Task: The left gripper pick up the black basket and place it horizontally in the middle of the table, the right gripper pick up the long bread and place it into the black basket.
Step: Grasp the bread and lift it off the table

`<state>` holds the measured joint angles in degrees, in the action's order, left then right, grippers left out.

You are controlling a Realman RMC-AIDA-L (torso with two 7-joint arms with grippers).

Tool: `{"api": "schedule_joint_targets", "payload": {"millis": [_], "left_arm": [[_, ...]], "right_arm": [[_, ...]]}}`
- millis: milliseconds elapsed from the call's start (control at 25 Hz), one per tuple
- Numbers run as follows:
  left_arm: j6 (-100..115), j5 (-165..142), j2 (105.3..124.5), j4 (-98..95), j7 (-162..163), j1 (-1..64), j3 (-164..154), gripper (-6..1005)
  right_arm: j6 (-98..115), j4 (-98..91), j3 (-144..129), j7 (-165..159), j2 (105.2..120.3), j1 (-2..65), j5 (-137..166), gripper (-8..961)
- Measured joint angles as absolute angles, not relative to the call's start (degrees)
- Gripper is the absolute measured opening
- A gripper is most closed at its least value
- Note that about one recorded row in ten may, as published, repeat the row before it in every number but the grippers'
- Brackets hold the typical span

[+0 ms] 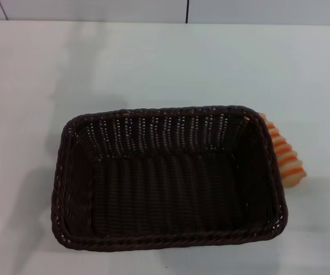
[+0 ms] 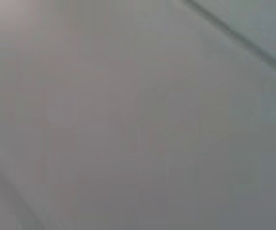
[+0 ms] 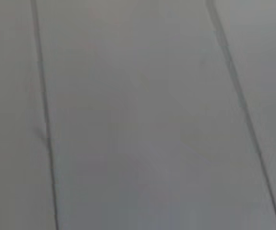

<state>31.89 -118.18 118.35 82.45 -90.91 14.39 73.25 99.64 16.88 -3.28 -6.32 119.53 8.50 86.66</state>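
Neither gripper is showing in the head view, and both wrist views are giving only blank grey surface with faint seams, so how far either claw is open I cannot tell, though neither is holding anything; placing things relative to the claws is not possible either.

Nearest the robot, the black basket [image 1: 168, 177] is sitting empty on the table [image 1: 153, 63], its long side running across the view and its near rim close to the bottom edge, slightly to the robot's left of centre. Just beyond its right end, the long bread [image 1: 285, 154] is lying touching or tight against the basket's outer wall, mostly hidden behind the rim. Farther off, bare white tabletop is stretching to the back edge.

The basket looks already roughly horizontal, so the right gripper's approach to the bread is probably the step in hand. To do it well, that gripper should be coming down open over the bread from above, leaving the basket where it is.
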Motion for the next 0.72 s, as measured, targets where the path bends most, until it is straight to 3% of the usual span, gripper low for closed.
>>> {"api": "schedule_joint_targets", "payload": {"millis": [240,480,720], "left_arm": [[66.81,-141.10,118.14,62.73,-53.02,12.08,69.30,719],[72.36,-147.00,118.28,44.75,-16.07,12.24,75.89,716],[71.80,-147.02,118.44,36.84,-12.52,13.65,76.61,714]], "right_arm": [[94.74,20.35,-4.33,2.64,119.58,10.03,86.66,839],[90.36,22.17,-4.36,3.57,119.59,10.60,86.59,839],[84.74,23.09,-4.69,3.67,119.59,11.79,86.67,830]]}}
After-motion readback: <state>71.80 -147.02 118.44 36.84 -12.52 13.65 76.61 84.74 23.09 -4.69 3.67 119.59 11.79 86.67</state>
